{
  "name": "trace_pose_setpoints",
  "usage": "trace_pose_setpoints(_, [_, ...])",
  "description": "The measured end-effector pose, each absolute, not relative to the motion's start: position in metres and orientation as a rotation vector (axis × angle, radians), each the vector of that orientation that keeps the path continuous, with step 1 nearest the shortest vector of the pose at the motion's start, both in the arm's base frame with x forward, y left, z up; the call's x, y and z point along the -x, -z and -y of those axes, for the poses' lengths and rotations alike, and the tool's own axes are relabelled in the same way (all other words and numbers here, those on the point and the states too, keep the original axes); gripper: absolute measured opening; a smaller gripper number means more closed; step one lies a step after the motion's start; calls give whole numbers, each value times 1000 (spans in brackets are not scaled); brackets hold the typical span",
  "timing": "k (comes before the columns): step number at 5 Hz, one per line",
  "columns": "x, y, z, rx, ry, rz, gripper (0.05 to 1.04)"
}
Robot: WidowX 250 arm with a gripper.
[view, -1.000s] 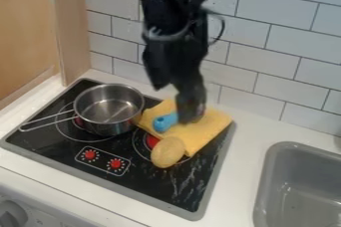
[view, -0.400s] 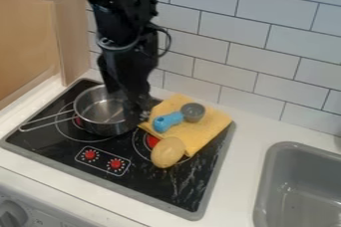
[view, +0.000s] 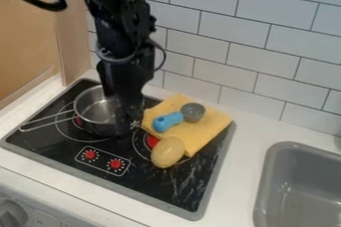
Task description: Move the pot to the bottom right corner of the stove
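The gripper [view: 126,122] hangs down at the right side of the steel pot [view: 94,107], covering part of its rim and wall. Whether it touches the pot is hard to tell. The pot stands upright on the left back area of the black stove [view: 170,187], its long wire handle pointing to the lower left.
Right of the pot, a yellow cloth [view: 208,130] lies on the stove, bearing a small blue-handled scoop [view: 168,121]. A yellow potato-like object [view: 168,152] rests at the cloth's lower edge. A grey sink [view: 303,191] is at the right and a tiled wall behind.
From above the cloth, the gripper has moved left to the pot's right side and then lower, uncovering the scoop's grey cup. The pot has stayed in place.
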State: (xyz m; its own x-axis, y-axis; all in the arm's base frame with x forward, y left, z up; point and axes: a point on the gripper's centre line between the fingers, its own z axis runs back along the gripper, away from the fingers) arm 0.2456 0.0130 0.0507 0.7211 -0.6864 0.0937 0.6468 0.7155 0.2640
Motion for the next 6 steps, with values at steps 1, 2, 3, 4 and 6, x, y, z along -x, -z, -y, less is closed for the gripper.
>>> trace_pose_setpoints(1, [-247,-43,-14,-227,735,182,999])
trace_pose_setpoints(2, [-245,-27,-21,-254,710,128,999])
trace_pose_setpoints(3, [-248,-19,-27,-290,687,121,999])
trace_pose_setpoints(4, [-249,-13,-31,-314,668,110,939])
trace_pose_setpoints(6, [-252,-14,-30,-330,659,125,314])
